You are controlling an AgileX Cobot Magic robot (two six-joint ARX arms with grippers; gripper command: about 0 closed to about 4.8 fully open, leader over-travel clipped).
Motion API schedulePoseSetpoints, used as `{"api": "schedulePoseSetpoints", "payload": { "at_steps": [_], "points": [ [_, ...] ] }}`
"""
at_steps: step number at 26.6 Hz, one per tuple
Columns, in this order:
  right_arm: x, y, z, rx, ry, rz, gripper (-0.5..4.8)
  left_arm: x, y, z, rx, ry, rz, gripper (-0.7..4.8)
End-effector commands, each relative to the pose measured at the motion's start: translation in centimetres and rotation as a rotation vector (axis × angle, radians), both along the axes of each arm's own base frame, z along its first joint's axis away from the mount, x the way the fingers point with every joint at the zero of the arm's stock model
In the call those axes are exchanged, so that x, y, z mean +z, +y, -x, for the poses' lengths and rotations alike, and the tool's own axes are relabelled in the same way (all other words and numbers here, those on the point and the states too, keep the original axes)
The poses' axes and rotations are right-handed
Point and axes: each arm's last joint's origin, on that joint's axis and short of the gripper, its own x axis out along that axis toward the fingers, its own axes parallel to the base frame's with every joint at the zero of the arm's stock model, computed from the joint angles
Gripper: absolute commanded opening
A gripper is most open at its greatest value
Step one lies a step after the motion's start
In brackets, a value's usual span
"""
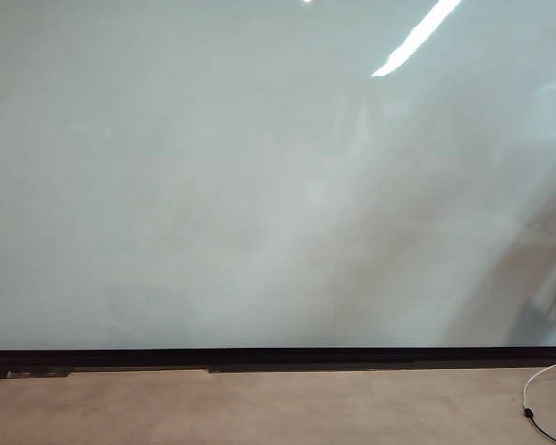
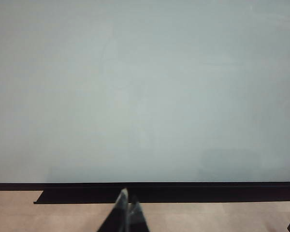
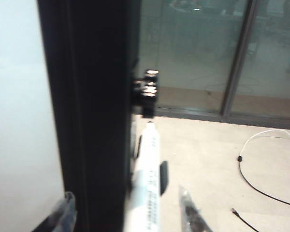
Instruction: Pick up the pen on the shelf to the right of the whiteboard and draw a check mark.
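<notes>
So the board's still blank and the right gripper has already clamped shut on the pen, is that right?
Not quite. The whiteboard is blank, but the right wrist view shows the right gripper open, its fingers standing apart on either side of the pen, not clamped on it.

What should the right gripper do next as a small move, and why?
Probably close the right gripper on the pen. In the right wrist view its jaws stand open on either side of the white barrel, which sits beside the black frame edge of the whiteboard. No check mark is on the board yet, and the left gripper is shut, facing the board.
</notes>
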Motion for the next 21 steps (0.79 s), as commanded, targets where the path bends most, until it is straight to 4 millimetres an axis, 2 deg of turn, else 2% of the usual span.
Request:
{"api": "schedulePoseSetpoints", "payload": {
  "at_steps": [1, 2, 8, 12, 21],
  "points": [
    [0.26, 0.07, -0.11, 0.005, -0.018, 0.011, 2.52, 0.22, 0.0, 0.01, -0.001, -0.015, -0.004, -0.04],
    [0.29, 0.06, -0.1, 0.005, -0.021, 0.012, 2.39, 0.21, 0.0, 0.01, -0.001, -0.015, -0.004, -0.04],
    [0.32, -0.03, -0.07, 0.001, -0.024, 0.012, 2.37, 0.22, 0.0, 0.01, -0.001, -0.015, -0.004, -0.04],
    [0.34, -0.07, -0.07, -0.009, -0.025, 0.009, 2.11, 0.21, 0.0, 0.01, -0.001, -0.015, -0.004, -0.04],
    [0.55, -0.1, -0.06, -0.025, -0.044, 0.001, 2.11, 0.22, 0.0, 0.01, -0.001, -0.015, -0.004, -0.04]
  ]
}}
